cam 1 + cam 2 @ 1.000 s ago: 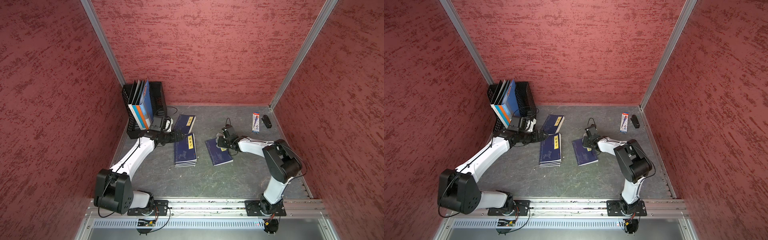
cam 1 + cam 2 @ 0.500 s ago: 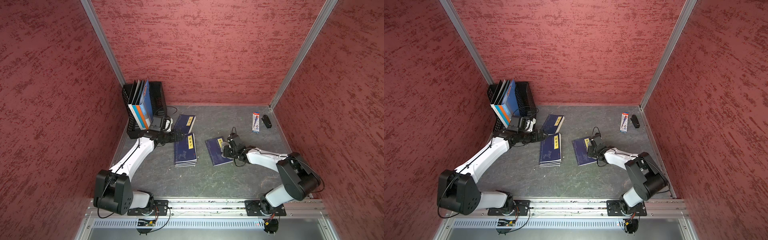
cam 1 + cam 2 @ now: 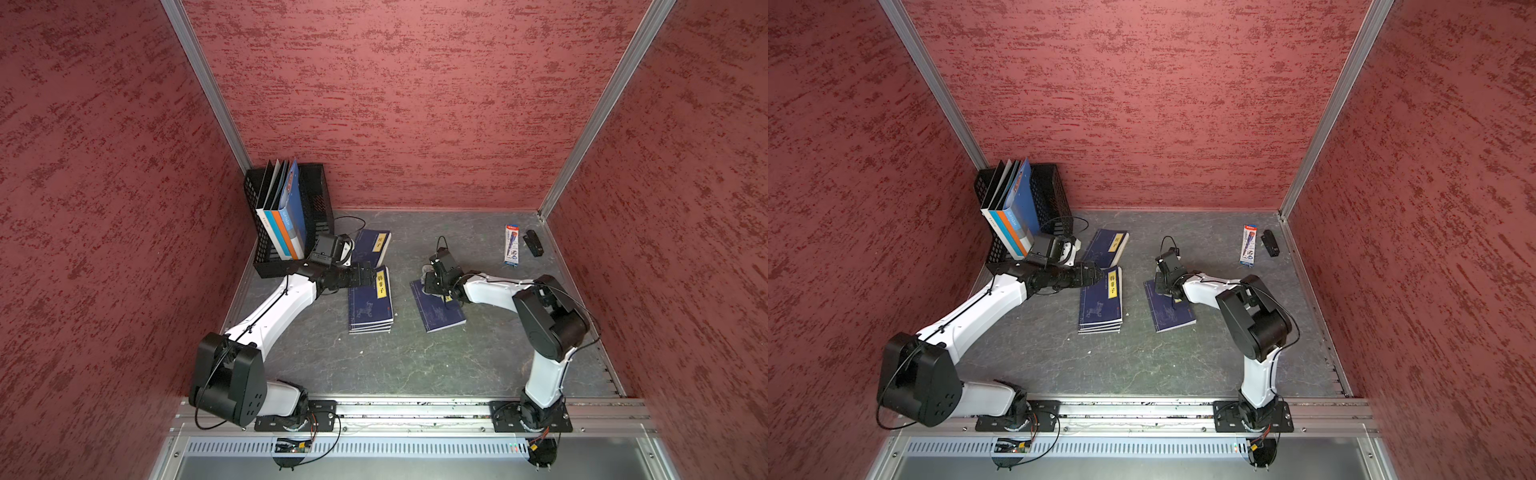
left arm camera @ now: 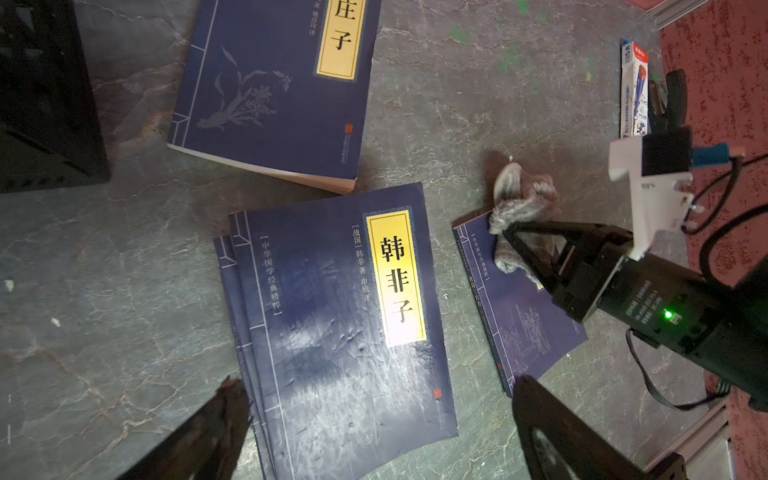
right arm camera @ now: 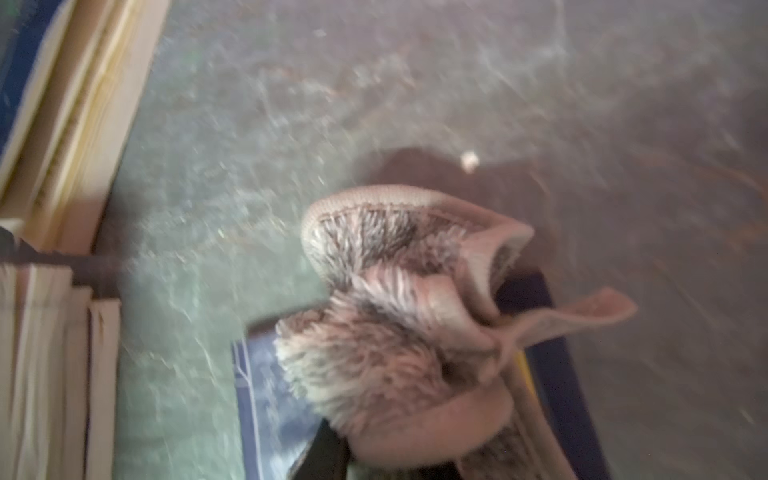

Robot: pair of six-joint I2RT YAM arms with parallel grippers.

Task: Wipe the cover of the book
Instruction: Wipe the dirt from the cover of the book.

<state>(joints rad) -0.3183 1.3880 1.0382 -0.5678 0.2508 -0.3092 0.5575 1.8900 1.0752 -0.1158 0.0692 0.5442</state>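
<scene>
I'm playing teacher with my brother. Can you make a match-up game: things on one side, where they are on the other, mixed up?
1. cloth
2. folders
3. pen pack
4. book stack

A. upright in the black basket
B. flat in the middle, yellow label up
C. pinched in the right arm's jaws
D. lying near the far right corner

Pairs: 1-C, 2-A, 3-D, 4-B

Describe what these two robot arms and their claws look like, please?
The left arm and right arm have smooth white shells between bulky black joint housings, with thin black cables looping alongside. The left gripper and right gripper are black with tapering fingers. The right wrist carries a white camera bracket, a blue plug and a small green light.
</scene>
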